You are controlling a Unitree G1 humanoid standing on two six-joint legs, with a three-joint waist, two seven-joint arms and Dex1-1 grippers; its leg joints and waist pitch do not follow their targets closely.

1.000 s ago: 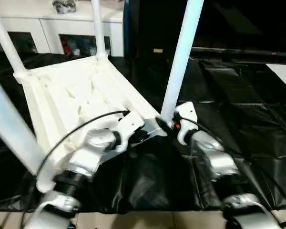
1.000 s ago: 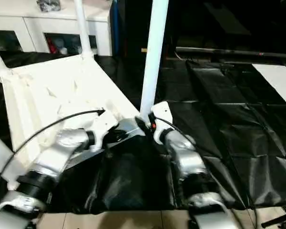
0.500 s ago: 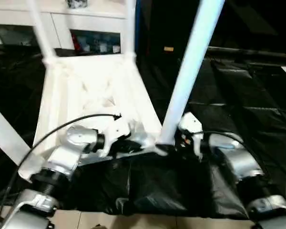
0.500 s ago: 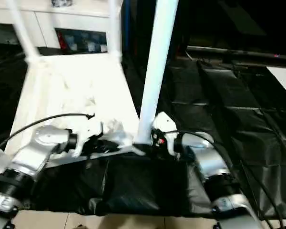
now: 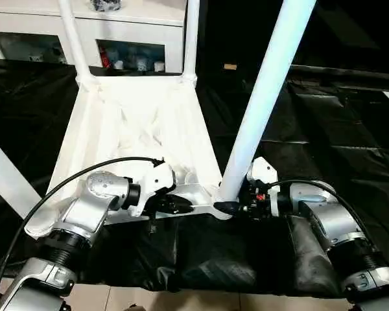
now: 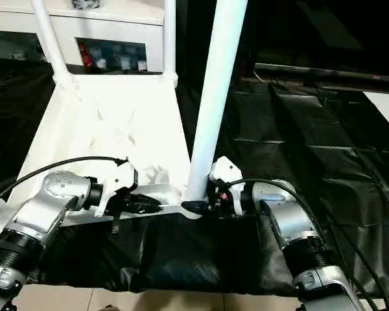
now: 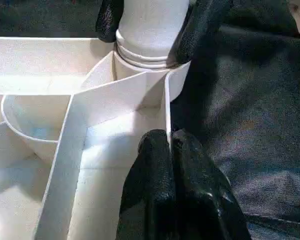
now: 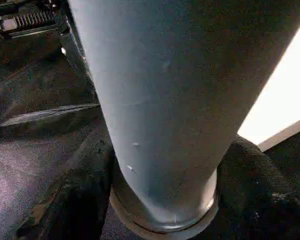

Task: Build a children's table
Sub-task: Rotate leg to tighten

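Our right gripper [image 5: 228, 207] is closed around the foot of the near right leg [image 5: 262, 97], one black finger on each side of the tube just above the ribbed collar where it enters the corner socket [image 7: 145, 65]; the left wrist view shows those two fingers [image 7: 202, 25] hugging the tube from both sides. That leg rises from the socket and leans a little to our right as it climbs, its long axis close to upright, its far end out of frame at the top.

Our left gripper [image 5: 181, 206] pinches the thin near wall of the tabletop [image 5: 139, 126], just beside that same corner. In the left wrist view our two fingers [image 7: 155, 170] press together with the white rib between them, one inside the tray-like underside and one outside over the black cover.

The tabletop lies upside down on the black-covered work table [image 5: 337, 142], ribbed underside facing up, its long axis running away from us. The near edge sits close to the front of the work table, between our two forearms. Two more legs stand in the far corner sockets, the far left leg [image 5: 72, 39] and the far right leg [image 5: 192, 35], both near upright. A fourth leg [image 5: 6, 175] shows at our left, slanting across the picture's edge; we cannot tell how it meets its socket.

Beyond the work table stands a white cabinet [image 5: 84, 29].
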